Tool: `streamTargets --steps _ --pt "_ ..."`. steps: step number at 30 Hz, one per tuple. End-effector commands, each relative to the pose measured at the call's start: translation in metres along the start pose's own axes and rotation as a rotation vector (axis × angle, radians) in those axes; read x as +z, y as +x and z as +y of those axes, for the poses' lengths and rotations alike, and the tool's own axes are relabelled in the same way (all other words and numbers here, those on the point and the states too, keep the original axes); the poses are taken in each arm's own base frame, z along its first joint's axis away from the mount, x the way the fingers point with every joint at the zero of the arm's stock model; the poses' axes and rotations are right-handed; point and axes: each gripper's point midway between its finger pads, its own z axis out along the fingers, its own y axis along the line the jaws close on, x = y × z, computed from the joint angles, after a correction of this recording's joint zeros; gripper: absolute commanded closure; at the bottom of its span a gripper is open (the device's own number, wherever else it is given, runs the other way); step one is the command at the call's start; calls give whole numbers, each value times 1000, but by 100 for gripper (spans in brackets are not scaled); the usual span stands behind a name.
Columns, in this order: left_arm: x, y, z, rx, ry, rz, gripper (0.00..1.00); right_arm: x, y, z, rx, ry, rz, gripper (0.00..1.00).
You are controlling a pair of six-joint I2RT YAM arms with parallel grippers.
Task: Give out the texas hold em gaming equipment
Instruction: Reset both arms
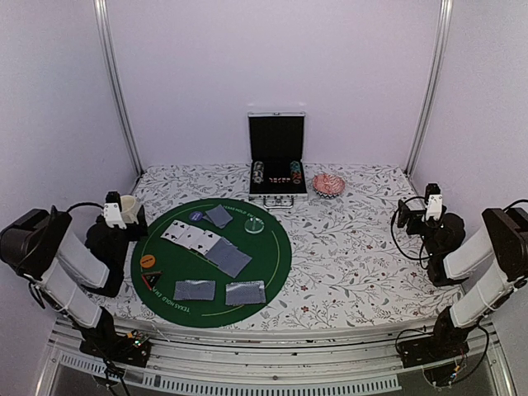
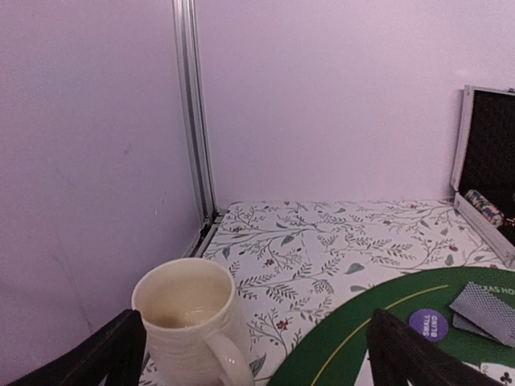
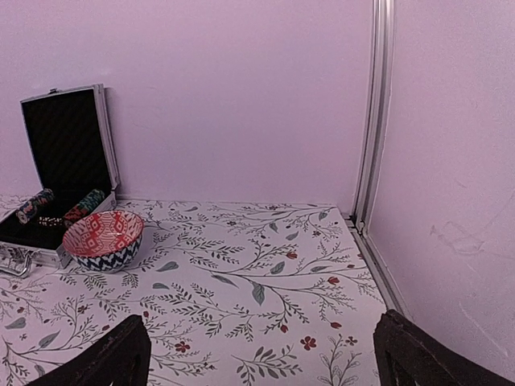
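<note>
Cards (image 1: 198, 241) spread flat on green mat (image 1: 272, 264); discs (image 1: 148, 261), black triangular marker (image 1: 151, 279) alongside.

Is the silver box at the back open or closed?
Open. The case has its lid standing up, with chips inside.

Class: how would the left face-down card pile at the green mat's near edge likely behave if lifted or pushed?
The cards lie flat on the felt mat, so there is probably little edge to pinch. They look thin: likely light and bendy. Pushed, they would probably slide rather than roll.
</note>
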Motion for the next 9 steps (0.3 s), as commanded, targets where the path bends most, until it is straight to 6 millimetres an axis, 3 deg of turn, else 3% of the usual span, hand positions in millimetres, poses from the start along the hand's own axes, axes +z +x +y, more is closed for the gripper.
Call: streamTargets --steps 1,9 --pt "16 -13 -6 -11 31 -22 2 2 5 -1 15 1 24 1" --pt "26 -8 -5 -16 26 13 2 2 5 -2 17 3 23 1"
